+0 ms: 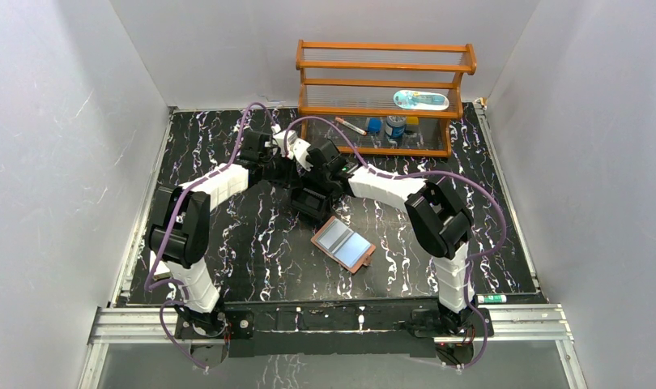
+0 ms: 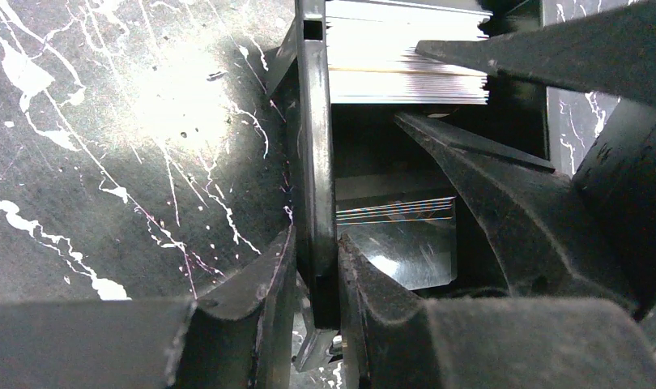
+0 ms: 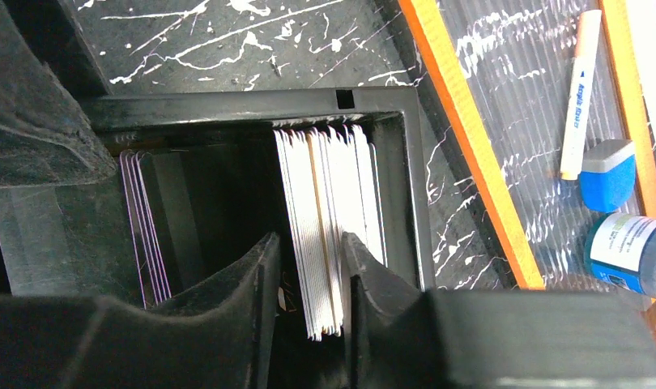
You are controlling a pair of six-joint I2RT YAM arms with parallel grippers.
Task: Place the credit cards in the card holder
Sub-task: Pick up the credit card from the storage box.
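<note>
A black open-topped tray (image 1: 315,207) sits mid-table with both grippers at it. My left gripper (image 2: 317,243) is shut on the tray's side wall (image 2: 313,146). My right gripper (image 3: 304,259) reaches into the tray, jaws open around part of an upright stack of white credit cards (image 3: 321,203). Its right finger touches the stack and a gap shows at its left finger. The stack also shows in the left wrist view (image 2: 406,61). The tan-brown card holder (image 1: 365,256) lies open in front of the tray, with pale blue cards (image 1: 341,237) in it.
More cards with purple edges (image 3: 142,227) lean at the tray's other end. An orange wooden rack (image 1: 385,89) stands behind, holding a marker (image 3: 578,97), a blue eraser (image 3: 607,174) and a bottle (image 3: 632,251). A pen (image 1: 493,299) lies at the front right edge.
</note>
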